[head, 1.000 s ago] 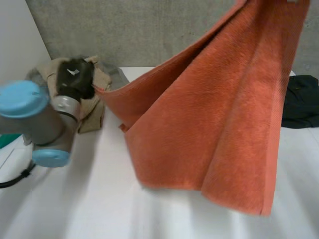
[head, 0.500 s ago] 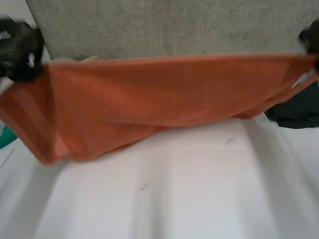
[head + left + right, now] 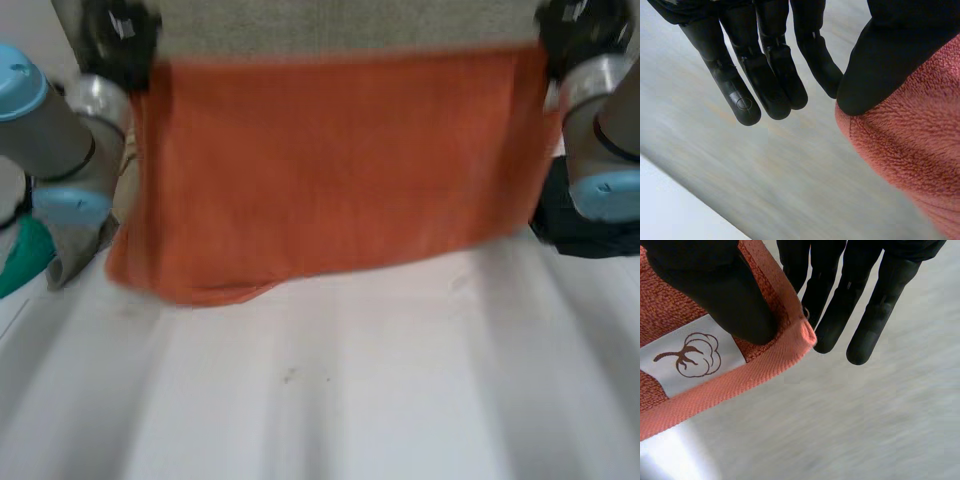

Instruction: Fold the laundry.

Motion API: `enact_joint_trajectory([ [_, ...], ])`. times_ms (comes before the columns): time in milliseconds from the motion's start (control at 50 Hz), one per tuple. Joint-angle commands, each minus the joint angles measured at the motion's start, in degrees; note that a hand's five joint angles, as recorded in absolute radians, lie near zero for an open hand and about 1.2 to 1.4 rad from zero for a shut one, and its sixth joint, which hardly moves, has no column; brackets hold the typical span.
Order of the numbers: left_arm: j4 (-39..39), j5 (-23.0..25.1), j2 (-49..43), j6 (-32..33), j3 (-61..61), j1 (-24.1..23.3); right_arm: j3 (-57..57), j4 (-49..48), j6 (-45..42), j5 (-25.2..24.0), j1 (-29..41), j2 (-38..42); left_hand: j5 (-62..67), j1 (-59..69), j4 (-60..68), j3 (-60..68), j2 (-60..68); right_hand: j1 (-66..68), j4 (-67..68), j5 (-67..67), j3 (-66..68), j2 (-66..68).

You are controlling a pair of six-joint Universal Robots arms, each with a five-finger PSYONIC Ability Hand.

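The orange terry towel (image 3: pixel 330 170) hangs spread, its top edge level. The left hand (image 3: pixel 890 50) and right hand (image 3: pixel 715 285) each thumb-pinch a top corner, the hem hanging toward the white table (image 3: pixel 350 400).

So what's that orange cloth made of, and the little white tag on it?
The orange towel looks like soft terry, matt, with a fuzzy looped pile; its edge band is a flatter, tighter weave. The white label seems smooth woven or printed fabric; its cotton-boll drawing hints at cotton.
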Motion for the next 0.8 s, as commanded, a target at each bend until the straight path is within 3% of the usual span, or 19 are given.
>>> enact_joint_trajectory([
  [20,18.78,-1.97,4.47,-0.44,-1.74,-0.78,-0.88,-20.73,0.66,-0.8,0.22,-0.46,15.01,12.71,11.14,11.49,11.34,15.77,11.27,12.54,11.71,12.6],
  [160,18.34,-2.14,7.72,-0.61,-12.72,-1.13,2.89,-19.95,4.18,-1.85,-0.48,-0.54,15.01,12.71,11.14,11.49,11.34,15.77,11.27,12.54,11.71,12.6],
  [360,18.17,-1.53,10.27,-0.97,-34.25,-1.31,23.53,-19.07,6.2,-8.62,-1.88,-2.74,15.01,12.71,11.14,11.49,11.34,15.77,11.27,12.54,11.71,12.6],
  [520,16.59,3.48,12.11,-0.35,-50.07,-1.75,37.96,-12.22,6.02,-10.99,-2.85,-4.85,15.01,12.71,11.14,11.49,11.34,15.77,11.27,12.54,11.71,12.6],
  [600,11.15,4.45,17.03,-0.26,-56.58,-1.66,44.98,-3.46,4.1,-11.43,-4.17,-8.43,15.01,12.71,11.14,11.49,11.34,15.77,11.27,12.54,11.71,12.6],
  [800,-13.11,5.59,27.23,-0.18,-63.27,1.59,53.43,16.95,-3.91,-10.38,-8.92,-21.19,15.01,12.71,11.14,11.49,11.34,15.77,11.27,12.54,11.71,12.6],
])
